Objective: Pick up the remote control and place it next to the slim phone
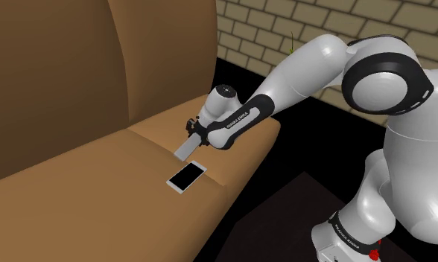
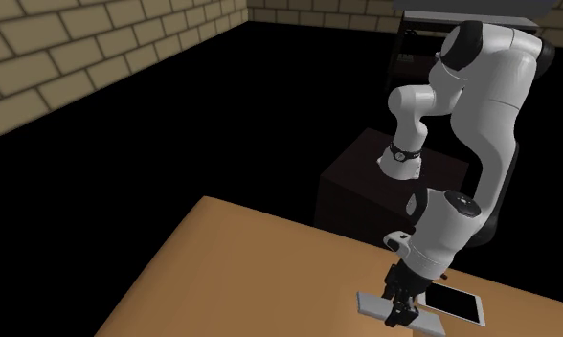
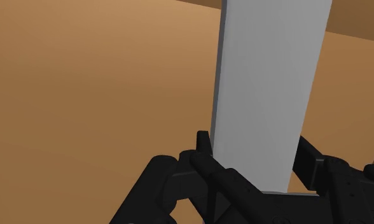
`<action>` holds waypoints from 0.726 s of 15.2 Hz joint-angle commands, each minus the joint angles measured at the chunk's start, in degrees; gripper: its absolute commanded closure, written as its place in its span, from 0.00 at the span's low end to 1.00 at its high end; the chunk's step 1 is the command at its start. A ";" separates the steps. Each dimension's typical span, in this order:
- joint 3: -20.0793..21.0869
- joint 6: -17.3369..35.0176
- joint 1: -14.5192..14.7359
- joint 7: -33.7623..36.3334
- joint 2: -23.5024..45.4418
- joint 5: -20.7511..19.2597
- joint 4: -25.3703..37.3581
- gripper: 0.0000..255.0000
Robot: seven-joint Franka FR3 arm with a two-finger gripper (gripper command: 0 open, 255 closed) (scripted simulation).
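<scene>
One tool [image 3: 256,150] clasps the grey remote [image 3: 268,76] near the phone [image 1: 186,176].

A slim white-edged, black-screened phone [image 1: 187,176] is seen lying flat on the seat of a tan upholstered sofa [image 1: 76,197], near the seat's edge, just left of the shoulder view's centre. A flat grey rectangular remote control [image 1: 186,147] is clasped in the black two-finger hand [image 1: 189,134] just behind the phone, toward the backrest. In the second exterior view it is placed at the phone's left. A pale brick wall [image 1: 284,22] is set beyond the sofa's end.
</scene>
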 commanded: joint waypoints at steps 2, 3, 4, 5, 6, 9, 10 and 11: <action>0.12 -0.07 0.00 -0.07 0.20 -0.02 -0.10 1.00; 0.12 -0.07 0.00 -0.08 0.20 -0.01 -0.10 1.00; 0.12 -0.04 0.00 -0.08 0.19 -0.01 -0.14 0.00; 0.15 -0.02 -0.08 -0.15 0.17 0.00 -0.15 0.00; 0.17 -0.06 -0.10 -0.15 0.22 0.01 -0.06 0.00; 0.12 -0.07 0.00 -0.07 0.20 -0.01 -0.10 0.00; -1.09 -0.98 1.34 0.42 -1.84 -0.65 -1.32 0.00; -2.38 -1.95 2.75 0.99 -3.87 -1.41 -2.47 0.00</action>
